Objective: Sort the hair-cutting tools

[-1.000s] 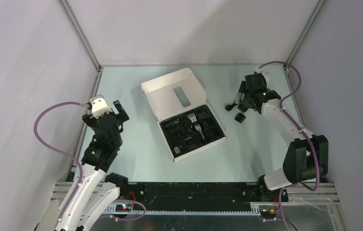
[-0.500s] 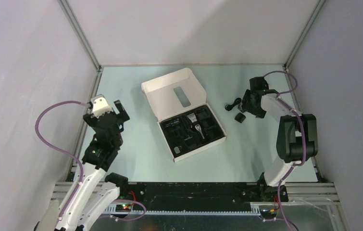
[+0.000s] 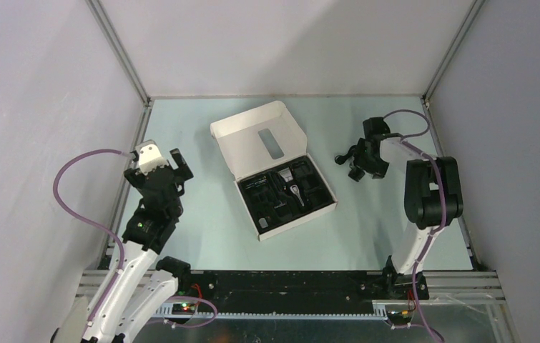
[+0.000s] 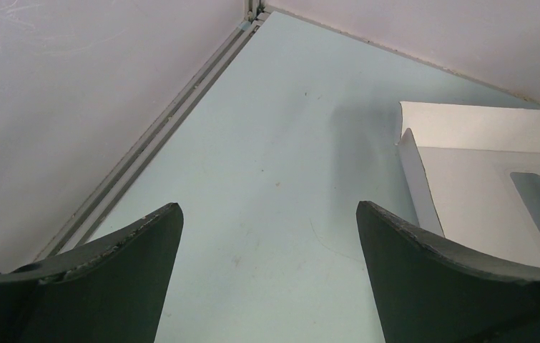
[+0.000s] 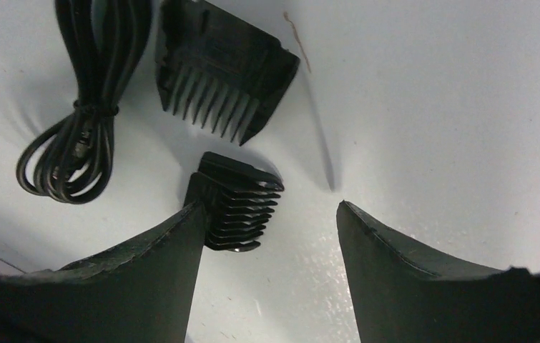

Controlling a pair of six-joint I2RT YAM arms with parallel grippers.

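Black plastic comb attachment (image 5: pixel 238 211), lower middle of the right wrist frame, is being approached by the right gripper (image 5: pixel 268 211). Jaws are half-wide and being narrowed, nothing clamped yet. Meanwhile the left gripper (image 4: pixel 267 214) is held wide, empty. Pickup looks next.

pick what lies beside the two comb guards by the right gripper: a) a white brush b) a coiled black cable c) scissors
b: a coiled black cable lies left of the larger comb guard and the smaller comb guard in the right wrist view.
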